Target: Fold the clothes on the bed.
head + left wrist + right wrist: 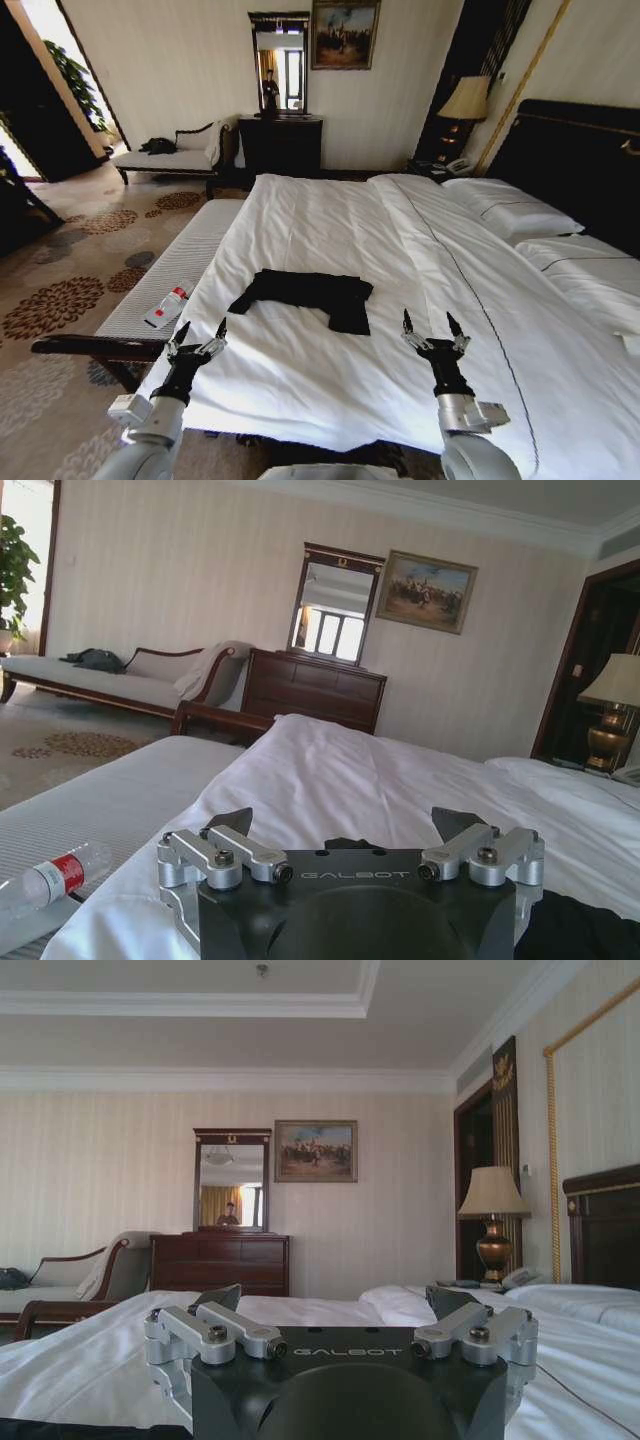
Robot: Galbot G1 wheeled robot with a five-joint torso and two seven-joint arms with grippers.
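The clothes (pixel 312 293), a black T-shirt, lie partly folded and bunched on the white duvet near the foot of the bed (pixel 330 220). My left gripper (pixel 201 329) hovers open over the bed's near left corner, short of the shirt's left sleeve. My right gripper (pixel 431 323) is open too, above the duvet to the right of the shirt and a little nearer to me. Neither touches the cloth. In the left wrist view the open left gripper (pixel 350 830) frames a dark edge of the clothes (pixel 580 930). The open right gripper (pixel 340 1305) faces along the bed (pixel 90 1360).
A white-cushioned bench (pixel 175 270) runs along the bed's left side with a plastic bottle (pixel 166 306) lying on it. Pillows (pixel 510 210) and the dark headboard (pixel 580 160) are at right. A chaise (pixel 170 155) and a dresser (pixel 280 145) stand by the far wall.
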